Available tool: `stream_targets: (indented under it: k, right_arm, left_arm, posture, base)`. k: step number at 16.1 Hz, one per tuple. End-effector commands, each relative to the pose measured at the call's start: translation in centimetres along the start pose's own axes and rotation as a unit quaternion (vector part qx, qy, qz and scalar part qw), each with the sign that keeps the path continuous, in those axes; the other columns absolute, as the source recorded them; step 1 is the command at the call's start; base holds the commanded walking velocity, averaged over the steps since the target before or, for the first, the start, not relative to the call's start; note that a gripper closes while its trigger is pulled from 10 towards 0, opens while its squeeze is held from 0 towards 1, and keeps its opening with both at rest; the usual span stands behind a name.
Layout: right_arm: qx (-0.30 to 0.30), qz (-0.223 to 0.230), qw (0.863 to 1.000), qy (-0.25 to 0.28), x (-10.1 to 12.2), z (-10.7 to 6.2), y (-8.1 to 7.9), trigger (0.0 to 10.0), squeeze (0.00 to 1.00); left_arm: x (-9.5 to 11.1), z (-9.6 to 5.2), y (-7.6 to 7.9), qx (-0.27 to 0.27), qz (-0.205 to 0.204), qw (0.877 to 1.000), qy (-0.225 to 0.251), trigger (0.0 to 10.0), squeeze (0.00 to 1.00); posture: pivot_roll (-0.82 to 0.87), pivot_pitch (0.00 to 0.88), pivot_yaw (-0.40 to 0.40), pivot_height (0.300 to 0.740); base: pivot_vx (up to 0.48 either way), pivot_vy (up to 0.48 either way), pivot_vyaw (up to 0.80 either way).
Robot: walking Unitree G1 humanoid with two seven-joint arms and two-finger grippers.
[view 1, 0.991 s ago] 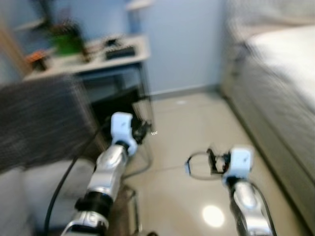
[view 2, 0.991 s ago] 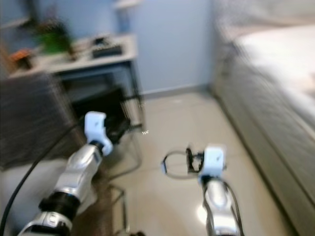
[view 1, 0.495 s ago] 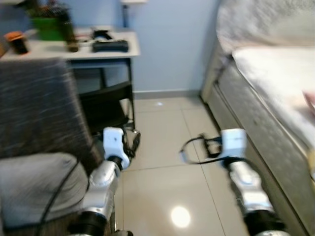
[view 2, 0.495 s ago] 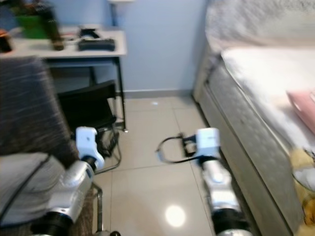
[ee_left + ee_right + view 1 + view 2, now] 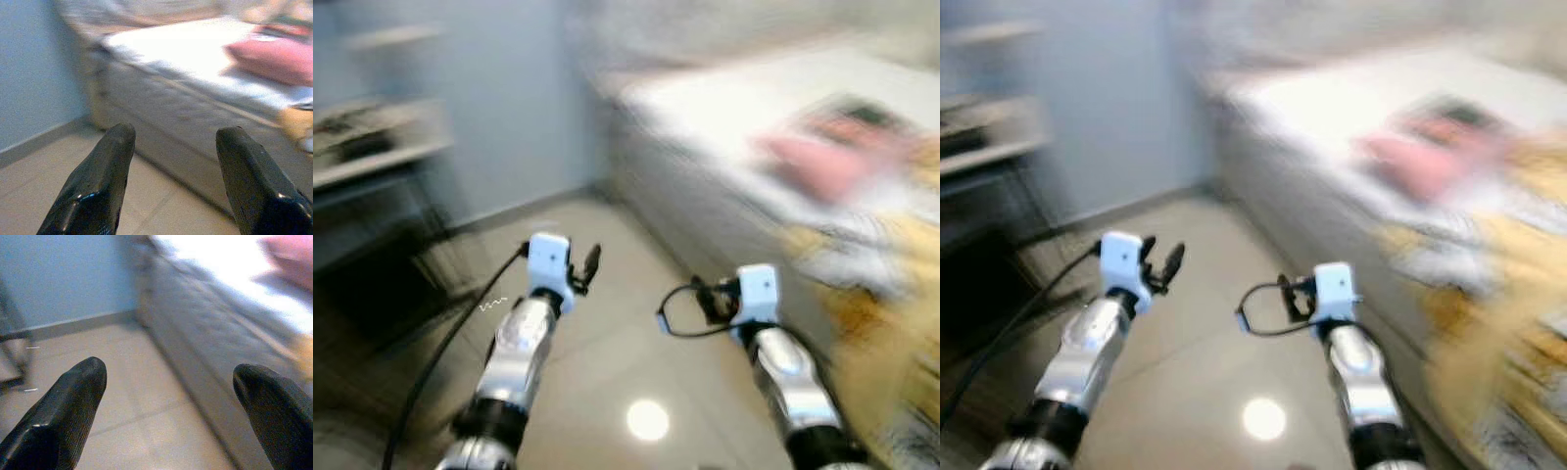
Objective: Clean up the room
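The view is blurred by motion. A bed (image 5: 705, 108) with a white top runs along the right side, and a pink item (image 5: 822, 162) lies on it. Yellow and white things (image 5: 871, 264) are heaped near the bed's near end, too smeared to name. My left gripper (image 5: 173, 134) is held out over the floor, open and empty, pointing at the bed's side. My right gripper (image 5: 168, 372) is also open and empty, above the tiles next to the bed frame. The pink item (image 5: 276, 58) lies ahead of the left fingers.
A desk (image 5: 372, 157) with dark space under it stands at the left against the blue wall (image 5: 499, 98). Glossy beige floor tiles (image 5: 626, 372) lie between the desk and the bed. A black cable (image 5: 450, 343) trails from my left arm.
The camera has swung right: the desk and chair slid off to the left and the bed with the pink item came into the middle. Both grippers stay out in front, open.
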State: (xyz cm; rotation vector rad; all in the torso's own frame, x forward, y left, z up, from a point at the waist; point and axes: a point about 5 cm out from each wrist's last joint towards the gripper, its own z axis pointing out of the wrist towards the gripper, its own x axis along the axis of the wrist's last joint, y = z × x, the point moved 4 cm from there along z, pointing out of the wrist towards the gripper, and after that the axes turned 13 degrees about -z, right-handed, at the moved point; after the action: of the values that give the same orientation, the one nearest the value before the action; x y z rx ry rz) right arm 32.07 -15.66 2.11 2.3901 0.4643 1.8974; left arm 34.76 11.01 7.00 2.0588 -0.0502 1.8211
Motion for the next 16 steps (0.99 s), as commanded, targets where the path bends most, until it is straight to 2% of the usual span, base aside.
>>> stream_targets:
  k: [1, 4, 5, 6, 9, 10, 11, 12, 14, 15, 16]
  right_arm:
    - [-0.001, 0.002, 1.000, 0.016, 0.9, 0.3, -0.3, 10.0, 0.00]
    - [-0.008, 0.004, 1.000, 0.013, 0.6, 0.1, -0.1, 10.0, 0.00]
    - [-0.012, 0.008, 1.000, 0.012, 0.5, 0.0, 0.0, 10.0, 0.00]
    - [-0.022, 0.013, 1.000, 0.015, 0.5, -0.1, 0.4, 10.0, 0.00]
    - [-0.064, 0.005, 0.997, 0.031, 0.9, -0.5, 1.6, 10.0, 0.00]
    - [-0.099, -0.002, 0.994, 0.044, 1.3, -0.8, 2.7, 10.0, 0.00]
    - [-0.131, 0.007, 0.989, 0.072, 2.1, -1.2, 3.8, 10.0, 0.53]
    - [-0.145, 0.009, 0.985, 0.092, 2.9, -1.5, 4.3, 10.0, 1.00]
    - [-0.185, 0.013, 0.975, 0.122, 4.4, -2.0, 5.7, 10.0, 1.00]
    - [-0.207, 0.016, 0.971, 0.120, 4.5, -2.2, 6.4, 10.0, 1.00]
    - [-0.206, 0.014, 0.973, 0.107, 3.9, -2.2, 6.5, 10.0, 1.00]
  left_arm:
    - [0.0, -0.2, -1.0, 0.009, 0.004, 1.000, -0.005, 10.0, 0.00]
    - [-0.2, -0.2, -1.3, 0.008, 0.010, 1.000, -0.013, 10.0, 0.00]
    - [0.1, -0.1, -2.0, 0.021, 0.046, 0.999, -0.013, 10.0, 0.00]
    - [0.4, 0.1, -2.0, 0.017, 0.049, 0.999, -0.012, 10.0, 0.00]
    - [0.2, 0.5, -1.6, 0.003, 0.009, 1.000, -0.020, 10.0, 0.00]
    - [0.1, 0.6, -1.6, 0.013, 0.003, 1.000, -0.021, 10.0, 0.00]
    - [0.3, 0.5, -2.1, 0.034, -0.002, 0.999, -0.008, 10.0, 0.02]
    - [0.5, 0.5, -2.2, 0.043, 0.005, 0.999, 0.001, 10.0, 1.00]
    - [1.4, 0.6, -2.0, 0.043, -0.008, 0.999, 0.028, 10.0, 1.00]
    - [1.8, 0.8, -1.9, 0.040, -0.014, 0.998, 0.037, 10.0, 1.00]
    - [2.0, 1.0, -1.9, 0.032, -0.020, 0.999, 0.036, 10.0, 1.00]
  posture:
    - [-0.14, 0.000, 0.032, 0.740]
    - [-0.15, 0.000, 0.037, 0.740]
    - [-0.15, 0.000, 0.040, 0.740]
    - [-0.15, 0.000, 0.042, 0.740]
    - [-0.16, 0.000, 0.052, 0.740]
    - [-0.17, 0.000, 0.059, 0.740]
    - [-0.18, 0.000, 0.065, 0.740]
    - [-0.19, 0.000, 0.071, 0.740]
    - [-0.19, 0.000, 0.073, 0.740]
    - [-0.19, 0.000, 0.074, 0.740]
    - [-0.20, 0.000, 0.079, 0.740]
  base:
    - [0.390, 0.281, -0.61]
    - [0.112, 0.434, -0.61]
    - [0.000, 0.480, -0.60]
    - [0.000, 0.480, -0.61]
    - [0.000, 0.480, -0.61]
    - [0.000, 0.000, 0.00]
    - [0.000, 0.000, 0.00]
    - [0.000, 0.000, 0.00]
    - [0.000, 0.000, 0.00]
    - [0.000, 0.000, 0.00]
    - [0.000, -0.480, -0.55]
